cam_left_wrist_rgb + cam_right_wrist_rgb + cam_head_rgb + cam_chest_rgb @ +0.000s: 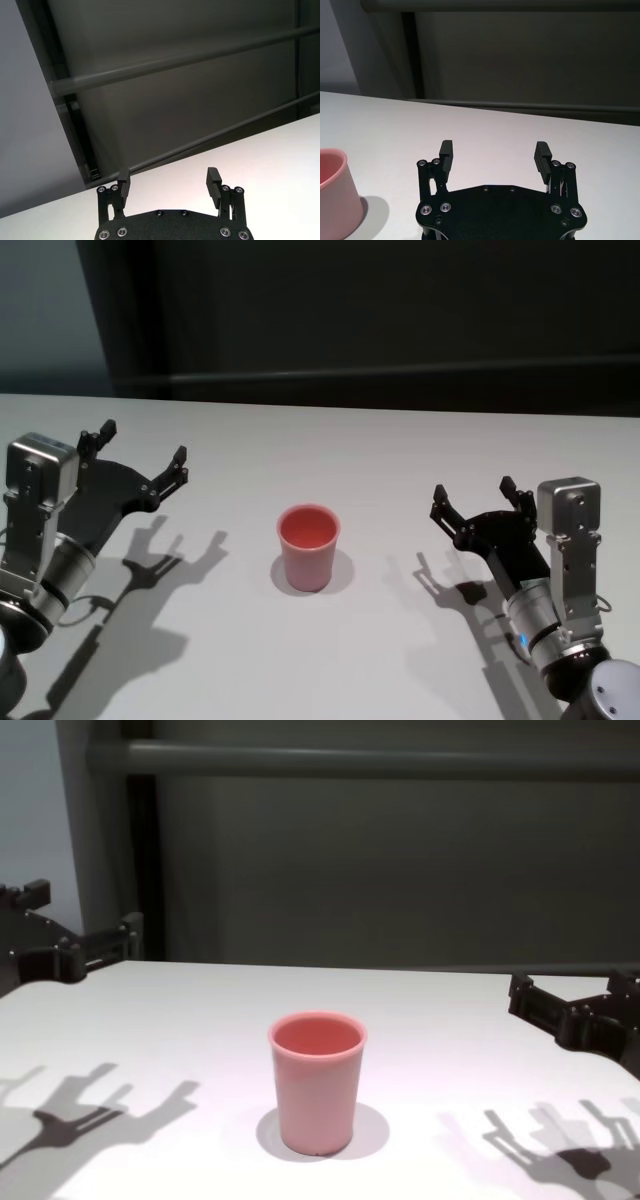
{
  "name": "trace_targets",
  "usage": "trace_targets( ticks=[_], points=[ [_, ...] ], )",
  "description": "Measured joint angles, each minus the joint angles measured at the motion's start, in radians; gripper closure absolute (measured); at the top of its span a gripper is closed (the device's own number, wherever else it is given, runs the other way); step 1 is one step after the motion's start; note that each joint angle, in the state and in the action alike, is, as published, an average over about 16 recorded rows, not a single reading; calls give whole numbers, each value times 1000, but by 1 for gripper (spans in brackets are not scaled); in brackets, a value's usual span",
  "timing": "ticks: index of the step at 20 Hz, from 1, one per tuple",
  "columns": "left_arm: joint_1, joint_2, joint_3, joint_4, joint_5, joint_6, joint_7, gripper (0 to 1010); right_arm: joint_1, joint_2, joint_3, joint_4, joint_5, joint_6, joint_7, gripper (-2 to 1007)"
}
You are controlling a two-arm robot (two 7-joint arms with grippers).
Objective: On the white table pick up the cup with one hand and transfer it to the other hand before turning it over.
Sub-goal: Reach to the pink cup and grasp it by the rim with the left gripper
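The pink cup (308, 545) (316, 1080) stands upright, mouth up, in the middle of the white table (330, 450). My left gripper (140, 462) (75, 935) hovers to the cup's left, well apart from it, open and empty. Off to the cup's right, my right gripper (474, 498) (575, 995) is also open with nothing between its fingers. In the right wrist view the cup (335, 195) shows at the edge, beside the right gripper (494, 152). The left wrist view shows only the left gripper (169, 182) over bare table.
A dark wall with horizontal bars (350, 760) runs behind the table's far edge (400, 410). Both arms throw shadows (140, 580) on the tabletop.
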Motion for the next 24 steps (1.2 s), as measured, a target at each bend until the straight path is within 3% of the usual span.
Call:
trace_targets(
  ticks=[5,10,18,24],
  points=[
    [-29,76,14,-35,45,1,-82,7,0,0,0,0,0,0,0,5],
    [-77,166,45,-67,91,1,-176,7,0,0,0,0,0,0,0,5],
    [-183,299,114,-100,144,-5,-322,7,0,0,0,0,0,0,0,5],
    [-282,366,181,-98,179,-30,-425,7,0,0,0,0,0,0,0,5]
  ],
)
